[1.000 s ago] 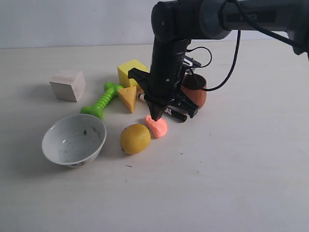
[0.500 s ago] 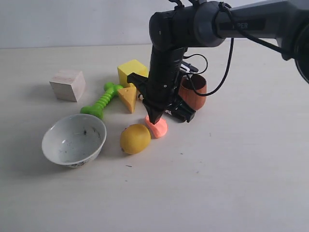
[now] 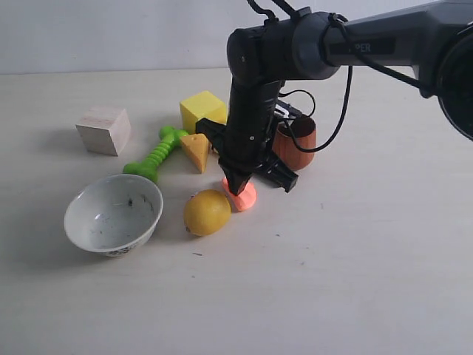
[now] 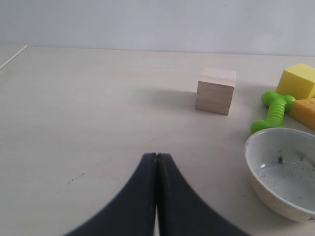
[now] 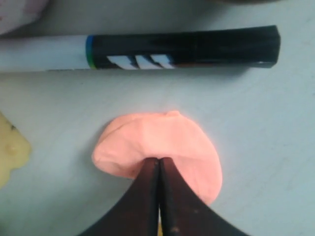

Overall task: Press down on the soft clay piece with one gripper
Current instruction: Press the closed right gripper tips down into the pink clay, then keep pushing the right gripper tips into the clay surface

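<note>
The soft clay piece point(image 3: 244, 198) point(image 5: 162, 138), a small salmon-pink half-round lump, lies on the table just right of the yellow lemon point(image 3: 207, 211). My right gripper point(image 3: 239, 188) point(image 5: 159, 160) is shut, pointing straight down, and its closed tip is sunk into the top of the clay. In the right wrist view the clay bulges around the tip. My left gripper point(image 4: 156, 156) is shut and empty, well above bare table, apart from the objects; it is out of the exterior view.
A black-and-white marker point(image 5: 147, 49) lies just beyond the clay, with a brown cup point(image 3: 298, 140) behind it. Left of the arm are a yellow block point(image 3: 201, 109), yellow wedge point(image 3: 196, 150), green dumbbell toy point(image 3: 157, 154), wooden cube point(image 3: 104, 130) point(image 4: 215, 90) and white bowl point(image 3: 112, 214) point(image 4: 283, 172).
My right gripper has come down from just above the clay until its shut tip presses into the lump. The clay stays in place. The other objects have not moved.
</note>
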You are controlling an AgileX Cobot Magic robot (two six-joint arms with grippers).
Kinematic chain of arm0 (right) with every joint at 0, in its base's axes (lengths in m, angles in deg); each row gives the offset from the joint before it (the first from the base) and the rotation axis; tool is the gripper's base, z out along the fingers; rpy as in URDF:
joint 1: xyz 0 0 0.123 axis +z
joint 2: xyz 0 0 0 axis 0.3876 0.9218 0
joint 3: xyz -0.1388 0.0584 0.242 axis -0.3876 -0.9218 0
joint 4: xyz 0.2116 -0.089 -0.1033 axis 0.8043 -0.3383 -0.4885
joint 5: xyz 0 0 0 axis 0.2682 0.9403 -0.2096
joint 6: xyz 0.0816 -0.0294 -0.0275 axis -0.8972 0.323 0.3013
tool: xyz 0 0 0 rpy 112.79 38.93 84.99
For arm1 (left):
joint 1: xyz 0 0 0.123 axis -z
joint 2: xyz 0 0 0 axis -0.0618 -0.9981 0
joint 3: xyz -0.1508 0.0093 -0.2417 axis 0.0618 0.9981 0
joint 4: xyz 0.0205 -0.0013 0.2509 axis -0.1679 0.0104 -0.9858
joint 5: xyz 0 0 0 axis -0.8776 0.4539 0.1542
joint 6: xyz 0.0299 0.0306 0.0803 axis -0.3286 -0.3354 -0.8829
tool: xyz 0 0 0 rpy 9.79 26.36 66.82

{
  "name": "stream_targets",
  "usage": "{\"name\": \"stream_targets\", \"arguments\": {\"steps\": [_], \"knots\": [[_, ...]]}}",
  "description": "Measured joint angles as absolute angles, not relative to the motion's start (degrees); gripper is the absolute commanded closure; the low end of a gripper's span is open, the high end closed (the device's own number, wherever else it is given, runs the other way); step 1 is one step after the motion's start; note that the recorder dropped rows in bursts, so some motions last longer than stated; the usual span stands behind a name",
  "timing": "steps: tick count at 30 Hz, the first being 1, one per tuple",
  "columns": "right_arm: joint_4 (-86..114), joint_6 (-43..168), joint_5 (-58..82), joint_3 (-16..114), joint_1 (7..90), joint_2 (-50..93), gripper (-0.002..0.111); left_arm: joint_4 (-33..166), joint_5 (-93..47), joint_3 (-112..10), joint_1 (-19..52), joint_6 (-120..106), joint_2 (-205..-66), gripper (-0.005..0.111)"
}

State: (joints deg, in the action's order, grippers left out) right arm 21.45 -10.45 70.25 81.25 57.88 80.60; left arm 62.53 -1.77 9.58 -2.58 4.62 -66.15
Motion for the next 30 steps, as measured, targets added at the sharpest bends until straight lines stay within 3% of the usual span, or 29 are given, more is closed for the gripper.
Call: {"name": "stream_targets", "arguments": {"steps": [30], "knots": [[22.9, -6.9, 72.3, 82.6, 57.9, 82.8, 0.108, 62.5, -1.8, 9.6, -2.6, 4.6, -66.2, 0.107]]}}
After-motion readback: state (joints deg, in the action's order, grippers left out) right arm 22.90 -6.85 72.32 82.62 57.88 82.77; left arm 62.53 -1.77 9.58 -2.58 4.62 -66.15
